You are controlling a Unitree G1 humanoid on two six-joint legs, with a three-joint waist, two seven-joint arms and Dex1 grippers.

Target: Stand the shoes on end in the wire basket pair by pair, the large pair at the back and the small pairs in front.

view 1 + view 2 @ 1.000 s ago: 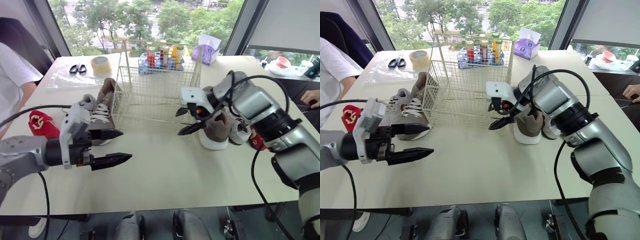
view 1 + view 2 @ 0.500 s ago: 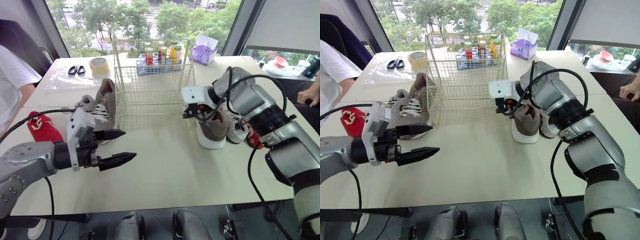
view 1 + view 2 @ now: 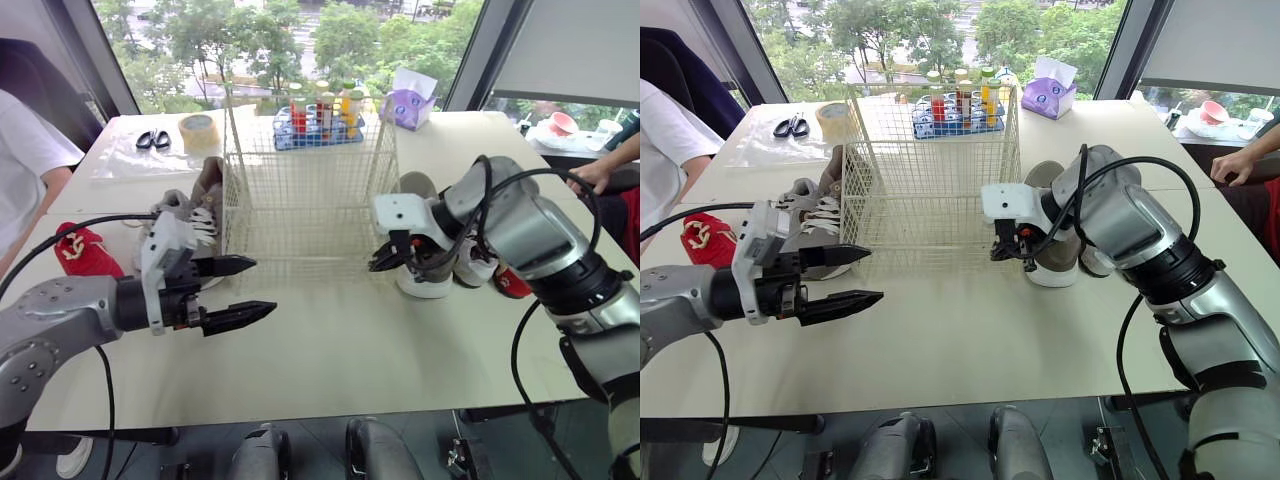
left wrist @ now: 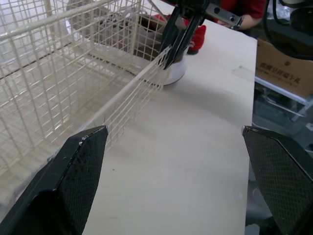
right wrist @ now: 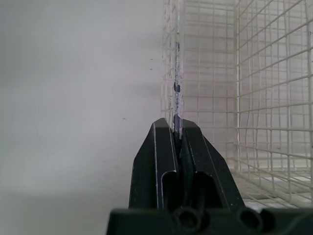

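The wire basket stands mid-table with nothing inside. My right gripper is shut on the top rim at its near right corner; the right wrist view shows the fingers pinching that level rim. A taupe shoe and a white sneaker lie just behind that gripper, with a red shoe beyond them. My left gripper hangs open and holding nothing at the basket's near left. Behind it lie grey lace-up shoes and a red shoe.
At the back of the table are scissors, a tape roll, a blue tray of bottles and a tissue box. A person in white sits at the left; a hand rests at the right edge.
My right gripper went from open to shut, now clamped on the basket's top rim at the near right corner, about as high as before. The left gripper stays open in about the same place.
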